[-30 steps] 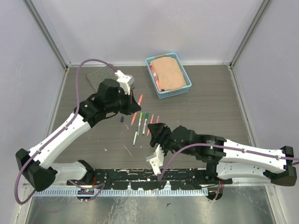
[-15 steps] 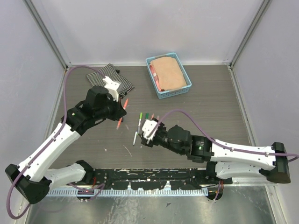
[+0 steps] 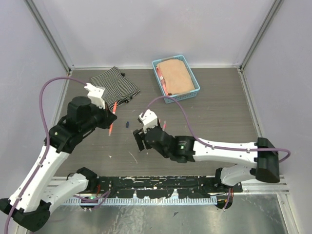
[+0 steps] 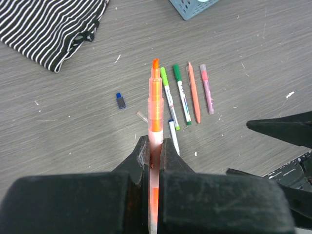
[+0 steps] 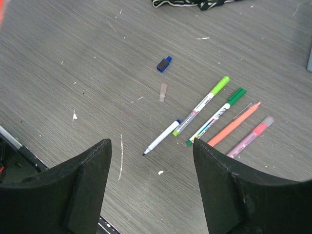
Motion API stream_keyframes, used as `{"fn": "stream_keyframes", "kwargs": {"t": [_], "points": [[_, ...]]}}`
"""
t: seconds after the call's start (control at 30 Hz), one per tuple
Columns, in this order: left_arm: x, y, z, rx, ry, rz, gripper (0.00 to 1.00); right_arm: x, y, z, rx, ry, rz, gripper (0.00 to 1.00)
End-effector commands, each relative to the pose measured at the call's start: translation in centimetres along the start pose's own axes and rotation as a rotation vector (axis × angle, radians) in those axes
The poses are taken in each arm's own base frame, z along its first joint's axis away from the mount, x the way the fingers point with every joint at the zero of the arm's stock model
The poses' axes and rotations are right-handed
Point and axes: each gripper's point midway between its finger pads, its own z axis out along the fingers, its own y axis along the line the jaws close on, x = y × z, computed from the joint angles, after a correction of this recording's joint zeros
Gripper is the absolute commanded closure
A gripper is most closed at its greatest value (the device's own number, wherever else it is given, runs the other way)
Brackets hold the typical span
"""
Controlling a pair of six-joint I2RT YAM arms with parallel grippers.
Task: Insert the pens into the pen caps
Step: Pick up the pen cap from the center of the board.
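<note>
My left gripper (image 4: 155, 146) is shut on an orange pen (image 4: 155, 97), which it holds above the table with its bare tip pointing away; in the top view this pen (image 3: 112, 118) hangs left of centre. On the table lie a light-green-capped pen (image 4: 169, 97), a dark-green-capped pen (image 4: 181, 92), an orange pen (image 4: 194, 92), a pink pen (image 4: 206, 87) and an uncapped white pen (image 5: 163, 138). A dark blue pen cap (image 5: 164, 63) and a pale translucent pen cap (image 5: 163, 91) lie apart from them. My right gripper (image 5: 151, 142) hovers open above the white pen.
A striped cloth (image 3: 114, 83) lies at the back left. A blue basket (image 3: 181, 97) with a tan cloth inside stands at the back centre. The right arm (image 3: 209, 146) stretches across the table's near middle and hides most of the pens from above.
My left arm drew back to the left with the orange pen. The right arm swung left and farther out over the pens, and its jaws opened wider.
</note>
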Motion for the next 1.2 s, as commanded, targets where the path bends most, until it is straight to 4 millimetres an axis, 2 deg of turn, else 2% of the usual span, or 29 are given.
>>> {"fn": "stream_keyframes", "kwargs": {"t": [0.0,0.2,0.3,0.4,0.53,0.73,0.87,1.17], "points": [[0.6,1.4,-1.5,-0.056,-0.03,0.025,1.0,-1.6,0.9,1.7,0.034,0.044,0.124,0.27],[1.1,2.7,-3.8,-0.116,-0.099,0.007,1.0,1.2,0.0,7.2,-0.025,0.208,0.22,0.32],[1.5,3.0,-4.2,-0.126,-0.115,-0.002,1.0,2.6,-0.6,9.9,-0.017,0.264,0.205,0.35],[2.1,3.3,-4.3,-0.137,-0.121,-0.009,1.0,3.6,-0.4,12.1,-0.04,0.309,0.193,0.38],[2.9,3.4,-4.1,-0.134,-0.11,-0.015,1.0,4.9,-1.2,14.6,0.019,0.365,0.142,0.41],[3.0,3.4,-3.9,-0.134,-0.1,-0.012,1.0,6.6,-0.4,16.8,0.005,0.425,0.114,0.44],[3.0,3.5,-3.8,-0.137,-0.098,-0.011,1.0,7.4,-0.7,17.8,0.033,0.446,0.096,0.47],[3.1,3.5,-3.6,-0.138,-0.09,-0.004,1.0,8.7,-0.9,19.1,0.052,0.483,0.073,0.53]]}}
